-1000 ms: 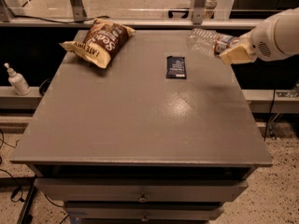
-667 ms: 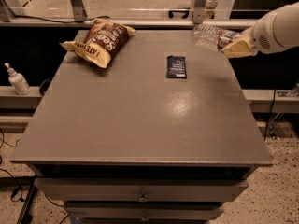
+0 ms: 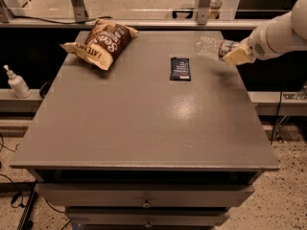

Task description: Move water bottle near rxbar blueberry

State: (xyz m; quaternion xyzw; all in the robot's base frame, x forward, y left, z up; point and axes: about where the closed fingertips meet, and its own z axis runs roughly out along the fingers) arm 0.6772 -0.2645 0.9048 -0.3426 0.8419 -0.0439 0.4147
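The water bottle, clear ribbed plastic with a red-and-blue label band, lies sideways in the air over the table's far right edge. My gripper comes in from the right on a white arm and is shut on the bottle's label end. The rxbar blueberry, a small flat dark navy wrapper with white text, lies flat on the grey table, a short way to the left of the bottle and nearer to the camera.
A brown-and-tan chip bag lies at the table's far left. A small white pump bottle stands on a ledge left of the table. Drawers sit below the front edge. A railing runs behind.
My gripper with the water bottle has dropped a little and shifted slightly left, closer to the table top. The rxbar and the chip bag have not moved.
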